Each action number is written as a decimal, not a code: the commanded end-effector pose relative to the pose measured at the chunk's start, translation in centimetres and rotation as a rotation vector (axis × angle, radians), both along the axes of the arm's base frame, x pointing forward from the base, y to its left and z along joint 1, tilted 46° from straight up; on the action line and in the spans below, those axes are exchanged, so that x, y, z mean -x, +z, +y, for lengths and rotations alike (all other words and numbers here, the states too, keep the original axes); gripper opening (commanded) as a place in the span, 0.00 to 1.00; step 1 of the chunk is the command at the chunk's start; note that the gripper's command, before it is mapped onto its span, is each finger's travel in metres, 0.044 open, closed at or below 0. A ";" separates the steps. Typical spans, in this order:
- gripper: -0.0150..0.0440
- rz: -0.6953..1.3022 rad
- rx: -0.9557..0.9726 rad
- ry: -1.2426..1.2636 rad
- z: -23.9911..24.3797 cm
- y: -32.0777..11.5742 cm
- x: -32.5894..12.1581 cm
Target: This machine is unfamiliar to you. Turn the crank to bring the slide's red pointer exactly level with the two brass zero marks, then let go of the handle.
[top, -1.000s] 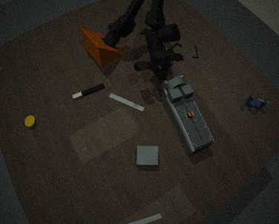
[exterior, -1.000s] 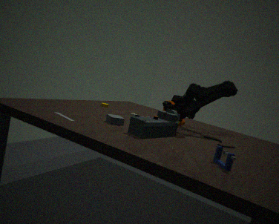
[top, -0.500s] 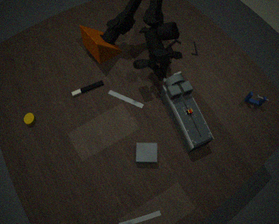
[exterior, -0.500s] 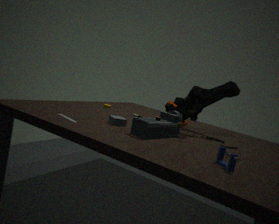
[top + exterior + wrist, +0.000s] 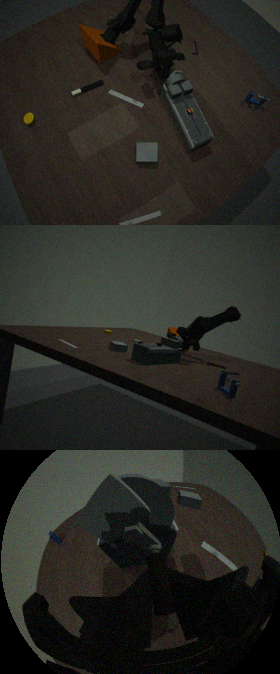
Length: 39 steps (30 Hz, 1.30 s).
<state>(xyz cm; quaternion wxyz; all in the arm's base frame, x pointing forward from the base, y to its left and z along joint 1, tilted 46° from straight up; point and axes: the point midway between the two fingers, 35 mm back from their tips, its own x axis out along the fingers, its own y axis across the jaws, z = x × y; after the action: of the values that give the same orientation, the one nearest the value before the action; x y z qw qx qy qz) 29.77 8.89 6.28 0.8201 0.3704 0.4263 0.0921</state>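
The grey machine [image 5: 197, 127] [image 5: 156, 355] stands on the table, with a slot along its top and its housing [image 5: 160, 500] large in the wrist view. The slide's red pointer [image 5: 191, 110] is a tiny spot near the slot's middle; brass marks beside it are too small and dim to judge as level or not. My gripper [image 5: 164, 75] [image 5: 185, 346] [image 5: 155, 571] is at the machine's crank end, shut on the dark crank handle, which the fingers mostly hide. A pale part of the crank [image 5: 149, 535] shows just beyond the fingertips in the wrist view.
An orange wedge [image 5: 91, 42] [image 5: 173, 331] stands beside the arm. A grey block [image 5: 147, 152] [image 5: 118, 346], a blue bracket [image 5: 256, 100] [image 5: 232, 389] and a yellow disc [image 5: 28, 118] [image 5: 108, 331] stand around the machine. A black-and-white bar [image 5: 91, 86] and a pale strip [image 5: 126, 98] [image 5: 218, 555] lie nearby.
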 end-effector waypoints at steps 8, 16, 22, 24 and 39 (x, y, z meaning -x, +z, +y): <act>0.25 -0.001 -0.002 0.010 1.5 0.6 -0.2; 0.25 -0.002 -0.003 0.010 1.7 0.9 -0.3; 0.25 -0.002 -0.003 0.010 1.8 1.0 -0.3; 0.25 -0.002 -0.003 0.010 1.8 1.1 -0.3; 0.25 -0.002 -0.003 0.010 1.9 1.3 -0.4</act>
<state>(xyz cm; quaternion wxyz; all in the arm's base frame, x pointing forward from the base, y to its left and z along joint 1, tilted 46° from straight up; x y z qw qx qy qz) 30.00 10.17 7.02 0.8201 0.3693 0.4291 0.0833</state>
